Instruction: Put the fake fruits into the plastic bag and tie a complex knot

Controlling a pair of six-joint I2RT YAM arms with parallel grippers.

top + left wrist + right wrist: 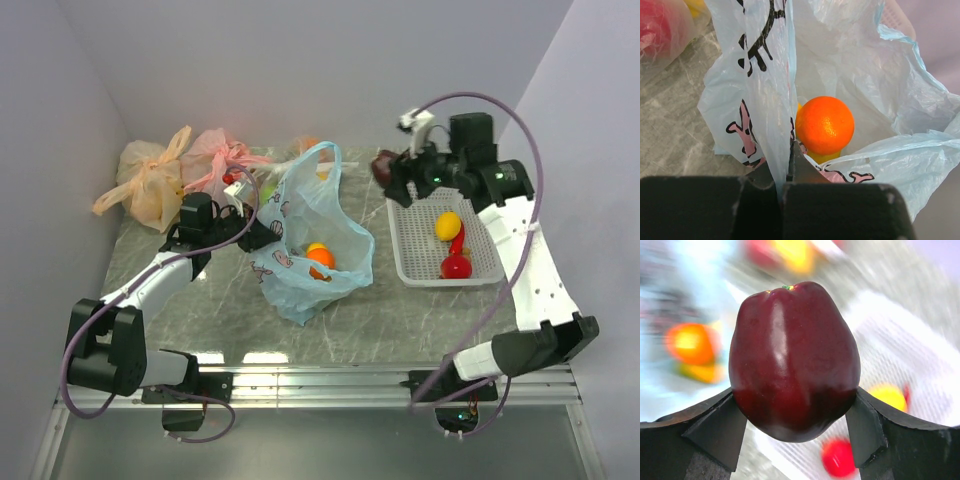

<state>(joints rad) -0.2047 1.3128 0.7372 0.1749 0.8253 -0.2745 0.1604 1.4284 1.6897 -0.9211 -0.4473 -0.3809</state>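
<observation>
Right hand [795, 407] clamps the dark fruit [795, 355]; left hand [788, 167] pinches the bag [850, 55]

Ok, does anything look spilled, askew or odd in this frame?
Nothing stands out. The left pincer pinches the rim of the light blue bag, which stands open with the orange fruit inside. The right pincer grips a dark red fruit near the white basket. Nothing looks spilled or torn.

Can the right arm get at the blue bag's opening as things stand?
Likely yes: the left gripper holds the plastic bag open by its rim, and nothing stands between it and the right gripper holding the dark fruit.
</observation>
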